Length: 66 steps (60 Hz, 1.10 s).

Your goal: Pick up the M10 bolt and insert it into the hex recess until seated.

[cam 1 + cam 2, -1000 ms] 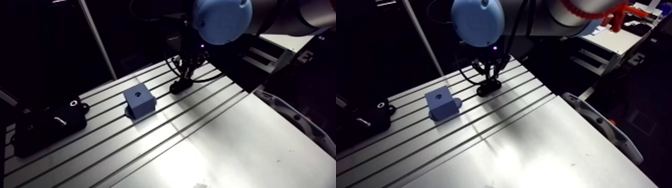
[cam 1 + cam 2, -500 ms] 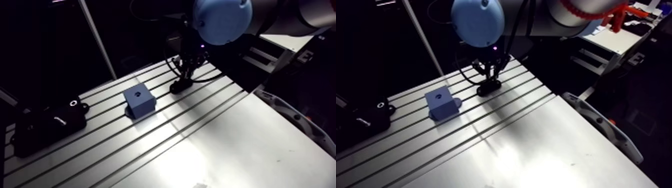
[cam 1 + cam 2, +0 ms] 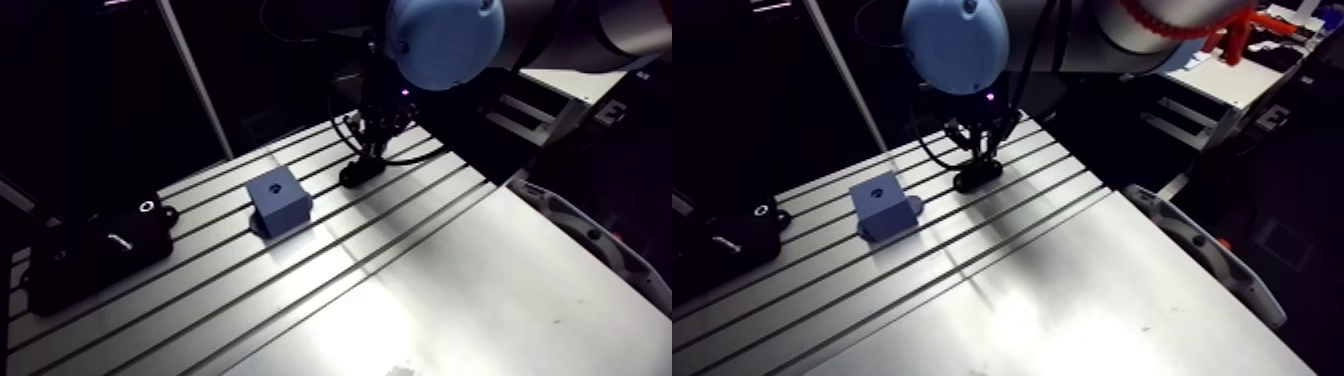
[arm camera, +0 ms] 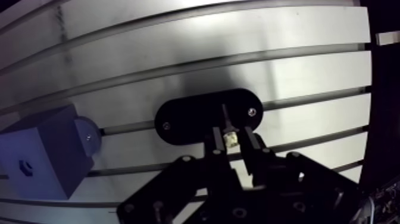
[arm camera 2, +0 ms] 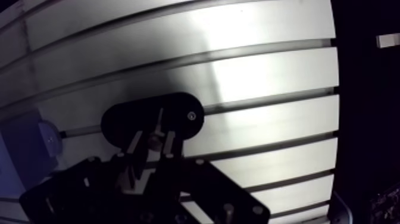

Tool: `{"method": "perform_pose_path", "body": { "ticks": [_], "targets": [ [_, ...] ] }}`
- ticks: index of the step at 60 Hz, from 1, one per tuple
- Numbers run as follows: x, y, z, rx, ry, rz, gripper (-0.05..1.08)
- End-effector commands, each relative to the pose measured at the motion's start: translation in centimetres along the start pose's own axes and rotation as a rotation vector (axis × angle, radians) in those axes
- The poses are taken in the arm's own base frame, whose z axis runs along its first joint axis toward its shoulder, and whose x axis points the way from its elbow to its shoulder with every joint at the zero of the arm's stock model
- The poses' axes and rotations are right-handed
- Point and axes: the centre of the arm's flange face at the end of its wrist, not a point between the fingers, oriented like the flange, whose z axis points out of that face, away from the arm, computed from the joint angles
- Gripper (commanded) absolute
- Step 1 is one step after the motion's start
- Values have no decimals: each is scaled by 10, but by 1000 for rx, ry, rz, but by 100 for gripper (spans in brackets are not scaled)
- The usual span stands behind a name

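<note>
In the wrist view my gripper point(image 4: 231, 142) is shut on the pale head of the M10 bolt point(image 4: 228, 137). The bolt's thin shank points down into a black oval holder point(image 4: 196, 117) on the slotted table. The blue block point(image 4: 41, 156) stands beside the holder, apart from the gripper, and a small hex recess point(image 4: 24, 167) shows in its top face. In the arm view the gripper point(image 3: 372, 158) hangs low over the holder point(image 3: 360, 173). The block point(image 3: 279, 199) sits to the left of the holder.
A black box-shaped device point(image 3: 95, 245) lies at the table's far left end. Parallel slots run across the aluminium table point(image 3: 420, 290), whose smooth plate fills the near side. A curved grey part point(image 3: 590, 240) borders the table's right edge.
</note>
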Motion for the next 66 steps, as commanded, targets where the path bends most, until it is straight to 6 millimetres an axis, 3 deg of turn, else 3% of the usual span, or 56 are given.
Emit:
{"method": "perform_pose_path", "body": {
  "ticks": [1, 28, 37, 51, 66],
  "targets": [
    [0, 0, -1, -1, 2, -1, 72],
    [1, 0, -10, -4, 18, 2, 74],
    [1, -4, -37, -15, 61, -5, 74],
    [10, -36, -83, -26, 100, -67, 74],
    [13, -46, -125, -30, 82, -201, 74]
  ]
}}
